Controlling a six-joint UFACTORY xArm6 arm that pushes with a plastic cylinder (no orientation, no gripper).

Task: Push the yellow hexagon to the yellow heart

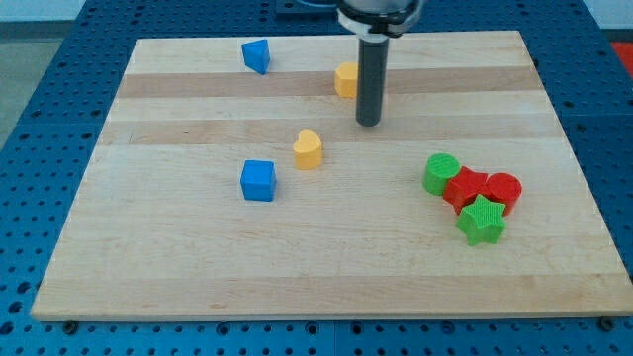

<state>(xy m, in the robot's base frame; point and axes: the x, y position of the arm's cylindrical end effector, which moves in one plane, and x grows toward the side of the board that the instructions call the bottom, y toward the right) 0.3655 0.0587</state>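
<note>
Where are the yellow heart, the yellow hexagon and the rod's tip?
yellow heart point(308, 149): camera view, its top face.
yellow hexagon point(345, 79): camera view, its visible left part beside the rod.
my tip point(368, 123): camera view, the rod's very end.

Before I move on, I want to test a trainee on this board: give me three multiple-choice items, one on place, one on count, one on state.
1. Where is my tip relative to the yellow hexagon?
A. at the view's left of it
B. just to its lower right
C. on top of it

2. How many blue blocks are on the board?
A. one
B. two
C. three

3. How does the yellow heart stand?
A. alone, touching no block
B. pressed against the blue cube
C. inside the red and green cluster

Answers:
1 B: the rod ends beside the hexagon, lower and to the right.
2 B: a blue cube and another blue block near the top.
3 A: bare wood shows all round it.
</note>
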